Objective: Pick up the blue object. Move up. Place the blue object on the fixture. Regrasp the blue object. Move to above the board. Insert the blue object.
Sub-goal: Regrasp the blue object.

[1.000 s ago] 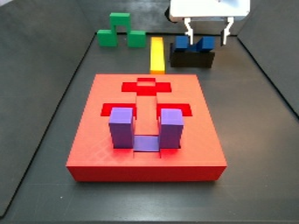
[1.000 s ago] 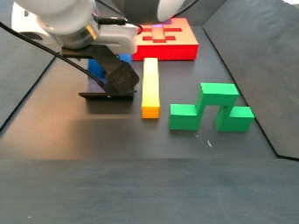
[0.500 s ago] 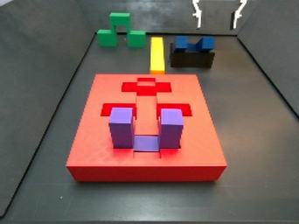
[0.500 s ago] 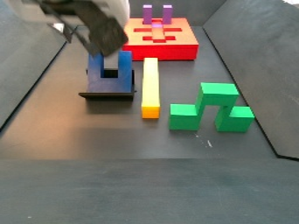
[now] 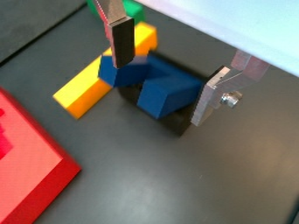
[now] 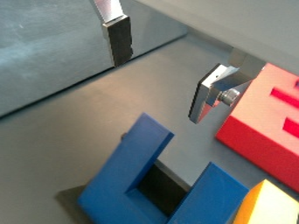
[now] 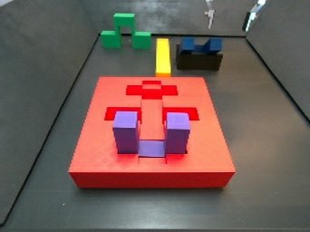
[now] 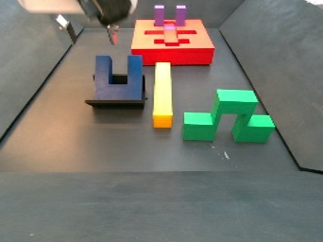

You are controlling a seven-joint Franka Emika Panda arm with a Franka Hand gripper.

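Gripper [image 5: 173, 74] is seen raised above the fixture [image 8: 113, 98] | fingers [image 6: 117, 38] spread apart, nothing held | blue object [image 8: 117, 76] is seated upright in the fixture, prongs up | yellow bar [image 8: 161, 93] lies just beside the fixture | board [image 7: 151, 136] well apart from the fixture

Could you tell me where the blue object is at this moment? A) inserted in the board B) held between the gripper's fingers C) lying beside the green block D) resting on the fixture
D: the blue object sits prongs-up on the fixture, while the gripper hangs open above it, holding nothing.
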